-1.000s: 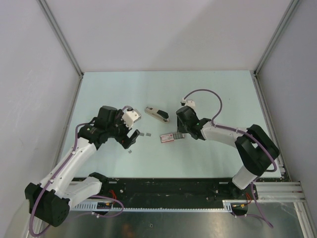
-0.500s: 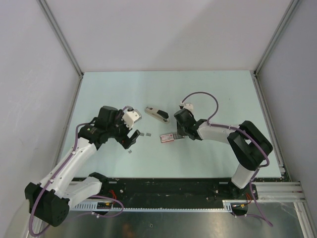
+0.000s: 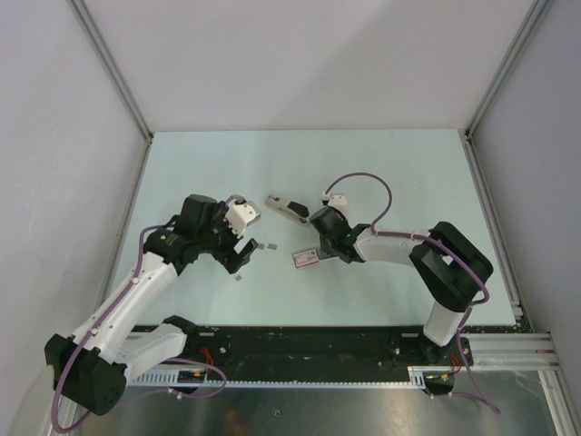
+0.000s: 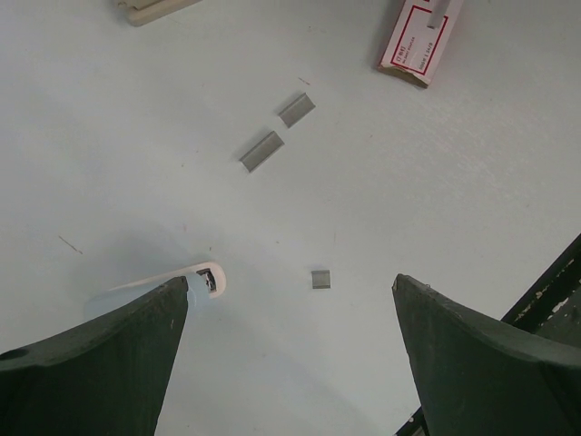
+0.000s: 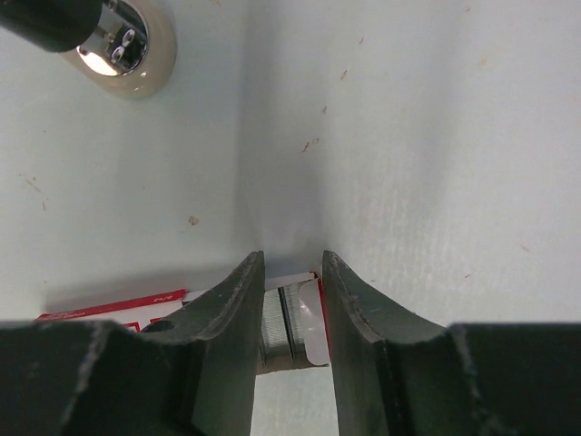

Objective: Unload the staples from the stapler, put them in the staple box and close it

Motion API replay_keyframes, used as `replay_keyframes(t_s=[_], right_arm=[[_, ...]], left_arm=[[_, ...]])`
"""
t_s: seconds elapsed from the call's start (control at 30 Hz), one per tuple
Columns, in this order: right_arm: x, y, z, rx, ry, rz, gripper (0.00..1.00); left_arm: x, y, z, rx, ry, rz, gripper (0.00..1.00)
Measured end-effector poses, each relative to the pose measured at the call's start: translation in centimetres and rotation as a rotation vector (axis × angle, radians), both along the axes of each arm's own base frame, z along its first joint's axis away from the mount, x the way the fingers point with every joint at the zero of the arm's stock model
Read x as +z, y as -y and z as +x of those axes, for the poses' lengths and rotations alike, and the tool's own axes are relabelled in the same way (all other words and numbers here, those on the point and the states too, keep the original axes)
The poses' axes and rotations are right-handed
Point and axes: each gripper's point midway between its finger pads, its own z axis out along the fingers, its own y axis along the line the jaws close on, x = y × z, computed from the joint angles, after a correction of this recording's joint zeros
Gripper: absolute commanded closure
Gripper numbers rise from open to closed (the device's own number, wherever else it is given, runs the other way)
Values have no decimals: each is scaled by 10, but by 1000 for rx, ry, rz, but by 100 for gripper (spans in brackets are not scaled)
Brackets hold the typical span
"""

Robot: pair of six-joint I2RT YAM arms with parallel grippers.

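The stapler (image 3: 286,209) is a beige bar with a dark end, lying at mid-table; its chrome-tipped end (image 5: 118,45) shows in the right wrist view. A red-and-white staple box (image 3: 306,258) lies just in front of it. My right gripper (image 5: 292,259) reaches over the box's open end, jaws narrowly apart on either side of the staples (image 5: 290,322) inside; I cannot tell whether they touch. Loose staples (image 4: 262,151) lie on the table, and one small bit (image 4: 320,279) sits between the fingers of my wide-open left gripper (image 4: 289,283), which holds nothing.
A long pale-blue object with a rounded end (image 4: 207,275) lies partly hidden behind my left finger. The staple box (image 4: 419,41) and the stapler's edge (image 4: 154,7) lie beyond the loose staples. A black rail (image 3: 318,350) runs along the near edge, and metal frame posts (image 3: 113,73) bound the sides.
My right gripper has moved down over the staple box and its jaws have narrowed. The box has shifted slightly toward the near edge. The left arm has stayed still.
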Motion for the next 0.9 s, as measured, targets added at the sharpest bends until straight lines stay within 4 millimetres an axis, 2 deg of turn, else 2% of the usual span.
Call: replay_keyframes(t_s=[0.43,0.7,0.9], right_arm=[[0,-5,-12,-15,0,-10,66],[0,6,-27,-34,-31,-21,65],[6,11,-24,-52,-30,1,63]], left_arm=[[3,-1,-1,2,16,-2,1],[-1,-2,-3,1,7,3,1],[0,-2,-4,0,11,1,1]])
